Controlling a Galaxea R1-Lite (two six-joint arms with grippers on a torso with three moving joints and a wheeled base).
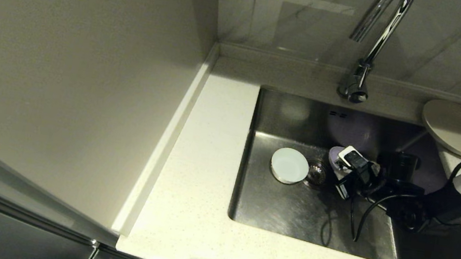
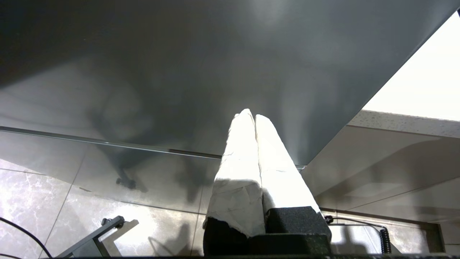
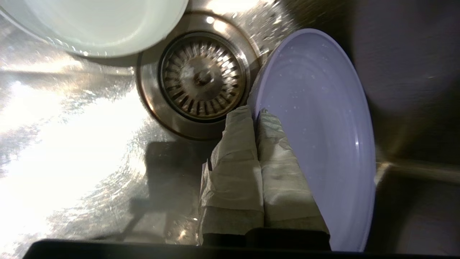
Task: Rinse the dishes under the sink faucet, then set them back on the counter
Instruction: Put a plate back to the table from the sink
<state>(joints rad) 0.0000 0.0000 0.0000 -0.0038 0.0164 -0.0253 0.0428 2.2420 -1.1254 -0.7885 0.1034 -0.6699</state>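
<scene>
In the sink (image 1: 278, 209), my right gripper (image 3: 254, 110) is shut on the rim of the lavender plate (image 3: 316, 136), one finger on each side of the edge. The plate stands tilted on its edge beside the strainer drain (image 3: 203, 77). From the head view only a small part of the plate (image 1: 334, 155) shows behind the right gripper (image 1: 341, 168). The small white bowl (image 1: 289, 165) sits upright on the sink floor, on the other side of the drain. The beige plate (image 1: 459, 128) lies on the counter (image 1: 204, 153) at the sink's back right corner. The faucet (image 1: 373, 45) rises behind the sink.
My left gripper (image 2: 250, 114) is shut on nothing, parked low in front of a dark cabinet face and out of the head view. A wall panel (image 1: 66, 68) stands along the counter's left side. Black cables (image 1: 359, 213) trail from the right arm into the sink.
</scene>
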